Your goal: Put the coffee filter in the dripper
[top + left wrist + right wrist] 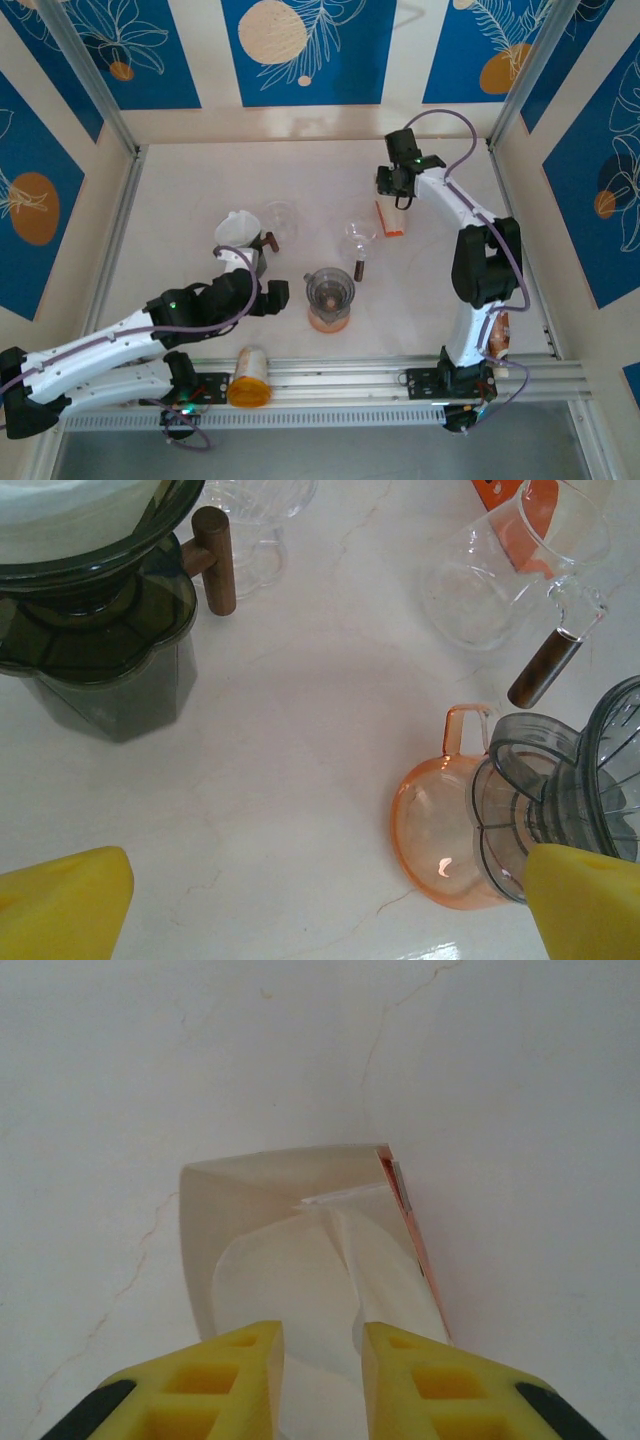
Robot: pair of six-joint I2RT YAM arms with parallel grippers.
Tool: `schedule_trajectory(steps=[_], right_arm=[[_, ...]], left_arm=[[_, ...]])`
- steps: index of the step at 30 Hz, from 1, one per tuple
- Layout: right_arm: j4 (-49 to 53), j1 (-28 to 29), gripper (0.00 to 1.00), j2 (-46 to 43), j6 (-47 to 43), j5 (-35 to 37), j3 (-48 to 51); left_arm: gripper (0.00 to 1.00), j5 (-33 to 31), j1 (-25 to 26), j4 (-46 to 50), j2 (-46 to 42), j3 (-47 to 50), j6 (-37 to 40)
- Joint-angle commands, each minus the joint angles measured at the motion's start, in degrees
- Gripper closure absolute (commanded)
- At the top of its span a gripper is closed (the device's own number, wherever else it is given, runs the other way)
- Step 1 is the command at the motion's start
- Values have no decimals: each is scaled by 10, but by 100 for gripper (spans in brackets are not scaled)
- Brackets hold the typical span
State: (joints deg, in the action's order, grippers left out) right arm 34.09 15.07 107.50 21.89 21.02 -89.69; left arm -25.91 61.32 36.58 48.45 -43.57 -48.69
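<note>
Yellow fingertips (235,1385) of the right end effector (318,1370) are seen nearest, set narrow, with the raised fold of the coffee filter (335,1260) between them; whether the paper is pressed yet cannot be told. The filter stands in its orange-edged holder (413,1250) right of centre toward the back of the tabletop (200,180), well apart from the grey dripper (329,293) on the orange cup (435,830). For a good pick, only one sheet should be pinched, at the fold and not at the holder wall, and the lift should be made straight up so that the holder is not dragged. The left end effector (325,920) is held wide open, near the dripper, and could be used to steady it.
</note>
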Motion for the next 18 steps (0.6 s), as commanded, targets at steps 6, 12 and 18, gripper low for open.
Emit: schedule_trajectory(steps=[6, 12, 18], right_arm=[[19, -3, 75, 18, 25, 16, -24], [26, -2, 76, 34, 29, 28, -29], [29, -3, 82, 46, 26, 40, -36]], left_arm=[[0, 15, -14, -10, 0, -8, 17], [0, 22, -19, -15, 2, -5, 17], [0, 26, -23, -17, 5, -5, 17]])
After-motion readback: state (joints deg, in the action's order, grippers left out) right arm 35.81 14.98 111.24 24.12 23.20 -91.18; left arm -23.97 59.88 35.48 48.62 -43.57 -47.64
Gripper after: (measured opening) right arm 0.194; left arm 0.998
